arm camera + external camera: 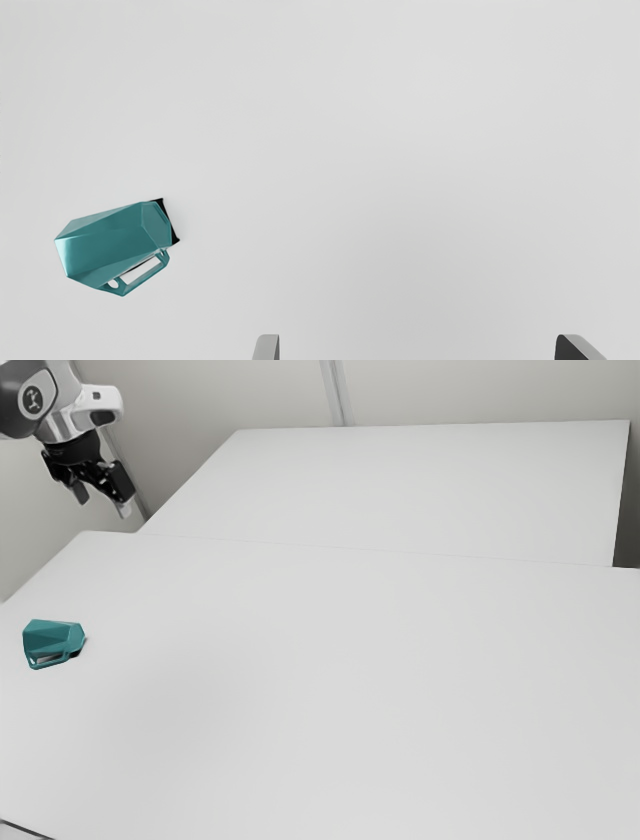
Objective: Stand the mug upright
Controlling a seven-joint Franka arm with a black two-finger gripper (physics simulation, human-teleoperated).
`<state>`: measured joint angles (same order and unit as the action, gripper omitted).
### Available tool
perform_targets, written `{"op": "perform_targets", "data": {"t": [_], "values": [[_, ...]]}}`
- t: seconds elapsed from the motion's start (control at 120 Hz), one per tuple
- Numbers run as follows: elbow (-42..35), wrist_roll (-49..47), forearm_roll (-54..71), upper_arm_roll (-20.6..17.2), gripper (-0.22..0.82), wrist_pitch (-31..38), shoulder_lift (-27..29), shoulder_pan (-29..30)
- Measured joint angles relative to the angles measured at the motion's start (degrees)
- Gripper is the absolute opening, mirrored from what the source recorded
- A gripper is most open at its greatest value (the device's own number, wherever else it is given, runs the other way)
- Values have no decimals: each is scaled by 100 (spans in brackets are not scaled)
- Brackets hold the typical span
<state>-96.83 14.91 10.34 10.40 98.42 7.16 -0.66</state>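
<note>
So my gripper (103, 498) is hanging up in the upper left of the exterior view, above table height, fingers spread wide with nothing between them. The teal mug (52, 643) is lying on its side on the white table (330, 690), over by the left edge of that same view, well apart from the gripper. From the wrist cam you can see its handle (145, 277) sticking out along one side.

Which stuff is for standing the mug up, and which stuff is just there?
For the job:
- teal mug, lying on its side
- open gripper
- white table under the mug

Just there:
- white surface behind
- grey wall strip
</note>
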Motion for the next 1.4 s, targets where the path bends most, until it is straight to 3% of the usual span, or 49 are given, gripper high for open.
{"op": "perform_targets", "data": {"t": [0.233, 0.325, 0.575, 0.675, 0.85, 1.058, 1.4], "values": [[-52, -166, -33, 3, 60, 249, 12, 56], [-86, -211, -76, 3, 60, 268, 134, 331], [-648, -16, -1387, -7, 60, 54, 68, 2799], [-659, 255, -1833, 33, 60, -68, -226, 3380], [-322, 924, -2623, 441, 60, -190, -1143, 3821], [23, 1937, -3372, 539, 60, -252, -2008, 4622], [1163, 3511, -4496, 524, 60, -368, -3705, 5087]]}}
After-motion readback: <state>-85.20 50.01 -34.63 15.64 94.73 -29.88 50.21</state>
